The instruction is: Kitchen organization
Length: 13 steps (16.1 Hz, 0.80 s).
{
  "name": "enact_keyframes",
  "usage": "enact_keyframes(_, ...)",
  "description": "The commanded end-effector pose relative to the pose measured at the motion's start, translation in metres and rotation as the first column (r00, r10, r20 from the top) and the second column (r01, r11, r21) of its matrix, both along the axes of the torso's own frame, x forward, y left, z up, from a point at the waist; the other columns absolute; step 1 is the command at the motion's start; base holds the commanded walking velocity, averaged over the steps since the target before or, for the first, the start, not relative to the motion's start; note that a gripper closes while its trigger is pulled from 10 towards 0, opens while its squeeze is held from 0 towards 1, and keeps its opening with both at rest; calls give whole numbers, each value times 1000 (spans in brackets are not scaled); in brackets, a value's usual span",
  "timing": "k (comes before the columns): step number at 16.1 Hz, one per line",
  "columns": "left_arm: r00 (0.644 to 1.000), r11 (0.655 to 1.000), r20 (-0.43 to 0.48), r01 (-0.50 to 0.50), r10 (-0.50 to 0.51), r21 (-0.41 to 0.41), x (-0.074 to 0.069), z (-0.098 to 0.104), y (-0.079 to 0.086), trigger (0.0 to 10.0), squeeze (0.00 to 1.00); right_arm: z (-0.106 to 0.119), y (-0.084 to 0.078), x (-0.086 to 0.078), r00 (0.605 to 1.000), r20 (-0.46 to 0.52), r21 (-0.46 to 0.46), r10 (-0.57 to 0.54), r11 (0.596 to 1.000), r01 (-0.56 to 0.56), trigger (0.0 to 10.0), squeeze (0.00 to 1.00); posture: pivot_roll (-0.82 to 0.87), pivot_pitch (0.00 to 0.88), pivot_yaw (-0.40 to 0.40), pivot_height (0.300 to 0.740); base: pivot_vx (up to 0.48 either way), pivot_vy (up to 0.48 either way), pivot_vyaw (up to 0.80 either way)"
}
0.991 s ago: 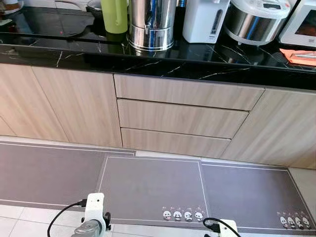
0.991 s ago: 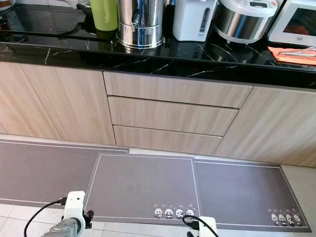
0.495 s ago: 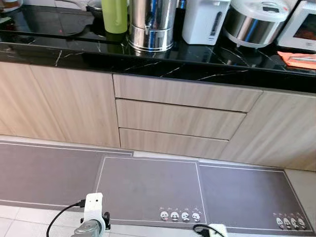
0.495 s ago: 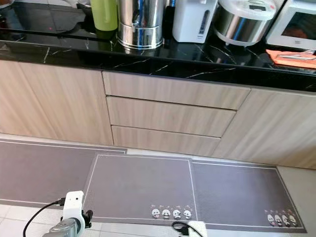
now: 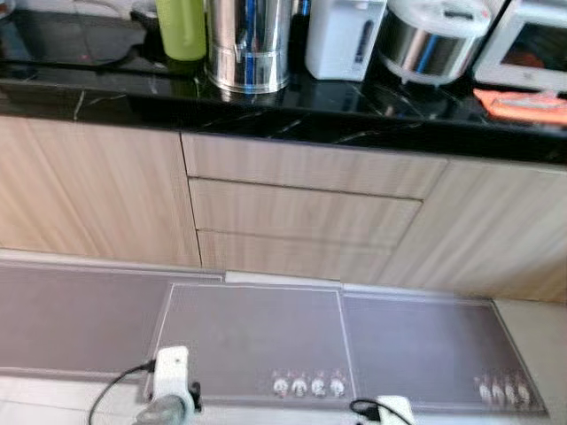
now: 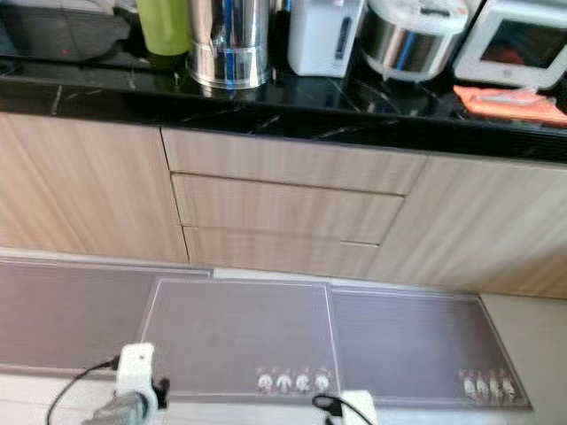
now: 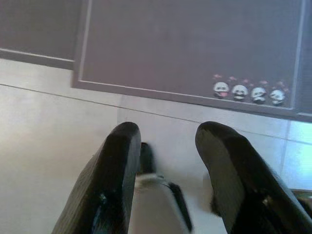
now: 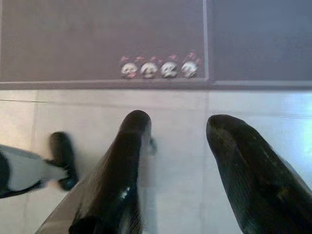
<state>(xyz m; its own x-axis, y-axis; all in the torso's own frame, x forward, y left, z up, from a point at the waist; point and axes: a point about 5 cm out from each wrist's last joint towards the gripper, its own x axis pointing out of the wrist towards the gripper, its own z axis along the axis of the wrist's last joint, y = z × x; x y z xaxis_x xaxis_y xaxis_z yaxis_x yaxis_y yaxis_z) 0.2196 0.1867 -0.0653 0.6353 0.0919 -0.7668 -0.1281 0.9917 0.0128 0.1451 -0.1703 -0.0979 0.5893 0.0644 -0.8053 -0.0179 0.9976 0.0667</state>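
At twelve o'clock the counter carries a steel urn and rice cooker. Squarely before the drawers; left gripper and right gripper hang spread, empty.

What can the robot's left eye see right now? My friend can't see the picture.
A black kitchen counter holds a green bottle, a shiny steel urn, a white kettle and a rice cooker. Below are wooden drawers and grey panda floor mats.
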Motion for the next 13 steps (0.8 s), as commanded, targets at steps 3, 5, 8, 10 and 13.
enact_keyframes(3,1000,1000,-18,-7,7,0,-5,-3,3,10000,0,13,-7,26,994,108,-26,2,1000,1,10000,0,-50,0,-105,740,0,-352,0)
enact_keyframes(5,1000,1000,-19,2,-2,-4,-5,-3,2,10000,0,14,-8,30,994,111,-29,6,1000,-3,10000,0,-44,0,-112,740,0,-352,0)
enact_keyframes(8,1000,1000,-22,13,-13,-2,-6,-4,1,10000,0,14,-12,28,995,97,-15,7,1000,-5,10000,0,-41,0,-113,740,0,-352,0)
enact_keyframes(10,1000,1000,-25,16,-16,1,-7,-4,1,10000,0,11,-13,21,997,82,-6,-13,1000,13,10000,0,-44,0,-110,740,0,-352,0)
enact_keyframes(13,1000,1000,-26,18,-18,1,-7,-4,1,10000,0,-1,-8,-13,999,43,3,-14,1000,14,10000,0,-41,0,-114,740,0,-352,0)
